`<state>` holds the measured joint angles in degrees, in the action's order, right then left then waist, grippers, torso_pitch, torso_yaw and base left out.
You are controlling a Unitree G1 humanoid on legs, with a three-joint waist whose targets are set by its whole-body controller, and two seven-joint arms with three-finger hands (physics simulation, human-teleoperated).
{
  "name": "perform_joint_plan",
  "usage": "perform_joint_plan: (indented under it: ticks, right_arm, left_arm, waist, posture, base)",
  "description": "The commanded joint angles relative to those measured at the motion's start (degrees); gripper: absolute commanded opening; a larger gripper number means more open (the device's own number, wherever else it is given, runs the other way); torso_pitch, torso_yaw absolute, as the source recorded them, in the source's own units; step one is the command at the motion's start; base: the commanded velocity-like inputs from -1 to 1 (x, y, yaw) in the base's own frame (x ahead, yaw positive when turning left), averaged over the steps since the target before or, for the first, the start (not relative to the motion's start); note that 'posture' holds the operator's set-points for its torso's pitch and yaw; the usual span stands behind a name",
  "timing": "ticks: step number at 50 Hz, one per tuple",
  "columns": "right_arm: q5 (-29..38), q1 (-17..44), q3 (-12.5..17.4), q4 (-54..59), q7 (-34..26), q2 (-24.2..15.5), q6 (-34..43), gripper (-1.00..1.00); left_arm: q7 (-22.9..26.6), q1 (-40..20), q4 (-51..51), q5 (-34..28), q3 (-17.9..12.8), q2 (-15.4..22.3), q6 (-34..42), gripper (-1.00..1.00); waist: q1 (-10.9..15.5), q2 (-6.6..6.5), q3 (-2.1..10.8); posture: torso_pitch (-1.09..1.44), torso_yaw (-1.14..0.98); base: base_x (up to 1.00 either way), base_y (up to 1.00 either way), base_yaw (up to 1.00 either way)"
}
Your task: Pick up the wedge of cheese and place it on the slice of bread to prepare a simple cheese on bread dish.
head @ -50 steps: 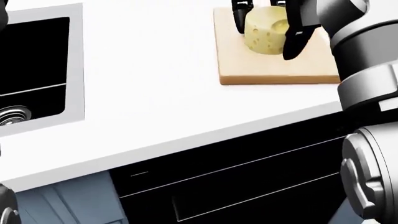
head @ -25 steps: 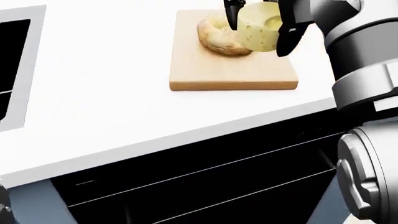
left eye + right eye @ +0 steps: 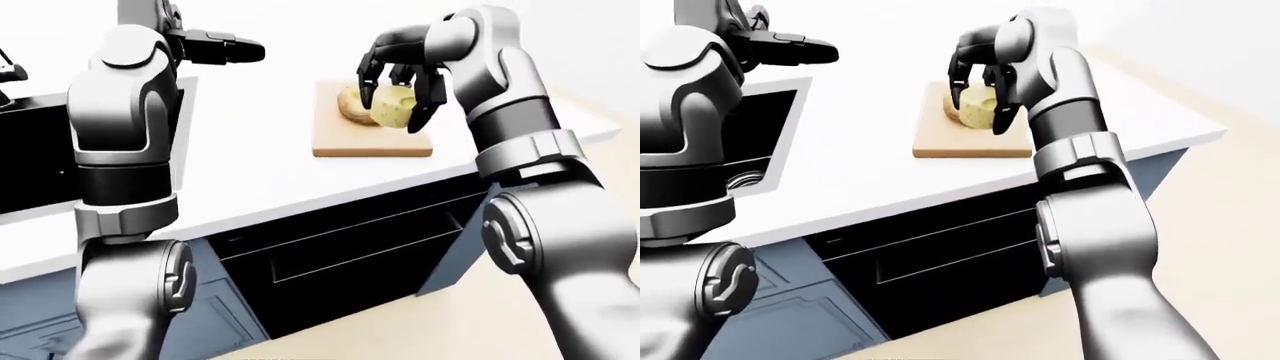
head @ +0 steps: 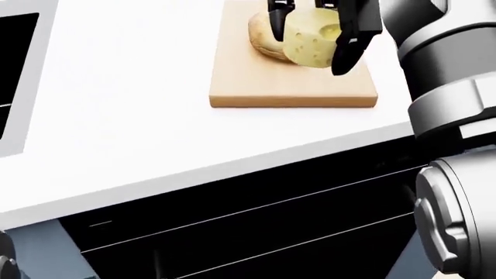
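Since a moment ago, the right hand (image 4: 314, 32) has carried the wedge of cheese (image 4: 310, 39) leftward in the head view — now over the slice of bread (image 4: 263, 32), above the cutting board (image 4: 291, 87). Dark fingers (image 4: 345, 49) clasp the cheese either side. Left hand (image 3: 235, 51) hangs apart, its grip unclear.

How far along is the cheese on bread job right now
Done: the cheese wedge is picked up, gripped by the right hand. In hand: it hangs over the cutting board, overlapping the bread. Left: setting it on the bread and letting go. The left hand is idle.
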<state>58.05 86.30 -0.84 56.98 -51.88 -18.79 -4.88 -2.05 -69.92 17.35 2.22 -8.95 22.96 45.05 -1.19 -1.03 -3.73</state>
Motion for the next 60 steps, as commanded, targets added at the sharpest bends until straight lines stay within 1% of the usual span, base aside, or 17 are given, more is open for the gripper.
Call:
perform_joint_plan:
  ticks: [1,6,9,18,20,22,23,25,32,35,45,49,50,51,54,56,60]
  right_arm:
    - [-0.52,2.93,0.88,-3.00,1.00,-1.09,-0.14,-1.00]
    - [-0.60,2.82,0.86,-3.03,1.04,-1.12,-0.12,-1.00]
    - [-0.58,2.98,0.82,-2.87,1.06,-1.18,-0.12,-1.00]
    - [-0.04,3.16,0.60,-2.04,1.66,-1.45,-0.59,-1.00]
    - [-0.02,3.11,0.63,-2.08,1.61,-1.48,-0.62,-1.00]
    - [-0.02,3.04,0.67,-2.29,1.43,-1.52,-0.60,-1.00]
    - [0.00,2.99,0.68,-2.38,1.38,-1.53,-0.58,-1.00]
    - [0.00,2.84,0.70,-2.62,1.26,-1.52,-0.55,-1.00]
    - [0.02,3.00,0.75,-2.54,1.32,-1.53,-0.80,-1.00]
    - [0.09,3.30,0.71,-2.25,1.28,-1.59,-0.88,-1.00]
    - [0.39,3.58,0.55,-1.36,1.62,-1.35,-1.05,-1.00]
    - [0.35,3.49,0.61,-1.61,1.49,-1.27,-0.99,-1.00]
    - [0.37,3.39,0.61,-1.76,1.41,-1.29,-0.93,-1.00]
    - [0.37,3.31,0.62,-1.89,1.41,-1.29,-0.93,-1.00]
    - [-0.11,3.07,0.84,-2.40,0.58,-1.19,-1.07,-1.00]
    - [0.09,3.09,0.79,-2.42,0.84,-1.28,-0.66,-1.00]
    - [0.17,2.80,0.76,-2.72,0.98,-1.48,-0.74,-1.00]
  left_arm:
    - [-0.13,-2.83,-2.54,-0.12,-0.26,0.67,-2.09,1.00]
    - [-0.15,-2.76,-2.53,-0.11,-0.29,0.66,-2.17,1.00]
    - [-0.09,-2.91,-2.46,-0.09,-0.36,0.83,-2.12,1.00]
    - [-0.02,-3.18,-2.67,0.01,-0.42,1.10,-1.77,1.00]
    - [-0.03,-3.13,-2.79,0.01,-0.38,1.07,-1.71,1.00]
    - [-0.03,-3.17,-2.75,0.01,-0.41,1.11,-1.70,1.00]
    - [-0.03,-3.20,-2.78,0.00,-0.39,1.12,-1.66,1.00]
    - [-0.07,-3.30,-2.88,0.01,-0.36,1.06,-1.52,1.00]
    - [-0.06,-3.68,-2.86,-0.07,-0.19,0.94,-1.36,1.00]
    - [-0.04,-3.80,-2.74,-0.10,-0.23,0.98,-1.38,1.00]
    - [-0.06,-3.50,-2.02,-0.10,-0.36,0.90,-2.17,1.00]
    - [0.07,-3.76,-2.30,0.00,-0.50,1.31,-1.76,1.00]
    - [0.07,-3.75,-2.34,-0.01,-0.48,1.34,-1.77,1.00]
    - [0.05,-3.74,-2.39,0.02,-0.50,1.33,-1.75,1.00]
    - [0.02,-3.62,-2.80,0.07,-0.35,1.15,-1.50,1.00]
    - [0.01,-3.62,-2.85,0.03,-0.27,1.08,-1.45,1.00]
    - [0.02,-3.66,-3.05,-0.02,-0.27,1.10,-1.24,1.00]
  waist:
    - [-0.12,-0.72,2.55]
    - [0.58,0.27,2.96]
    - [1.12,3.38,2.78]
    - [1.10,-0.25,1.90]
    - [0.73,-2.10,2.06]
    - [0.30,-5.74,3.23]
    - [0.66,-3.38,2.83]
    - [0.35,-4.11,2.64]
    - [0.91,-0.28,2.48]
    - [1.52,3.91,3.23]
    - [1.16,-0.17,2.11]
    - [0.24,-5.72,3.38]
    - [0.54,-3.45,3.07]
    - [0.28,-4.41,3.03]
    - [0.45,-3.29,3.31]
    - [0.27,-2.36,1.49]
    - [0.78,1.96,1.20]
  posture:
    - [0.00,0.00]
    - [0.00,0.00]
    - [0.00,0.00]
    - [0.00,0.00]
    - [0.00,0.00]
    - [0.00,0.00]
    - [0.00,0.00]
    - [0.00,0.00]
    - [0.00,0.00]
    - [0.00,0.00]
    - [0.00,0.00]
    - [0.00,0.00]
    - [0.00,0.00]
    - [0.00,0.00]
    - [0.00,0.00]
    - [0.00,0.00]
    - [0.00,0.00]
  base:
    - [0.16,0.00,0.00]
    - [0.17,0.00,0.00]
    - [0.18,0.00,0.00]
    - [0.17,0.00,0.00]
    - [0.18,0.00,0.00]
    - [0.16,0.00,0.00]
    - [0.16,0.00,0.00]
    - [0.17,0.00,0.00]
    - [0.17,0.00,0.00]
    - [0.17,0.00,0.00]
    - [0.17,0.00,0.00]
    - [0.17,0.00,0.00]
    - [0.17,0.00,0.00]
    - [0.16,0.00,0.00]
    - [0.17,0.00,0.00]
    - [0.00,0.00,0.00]
    - [0.00,0.00,0.00]
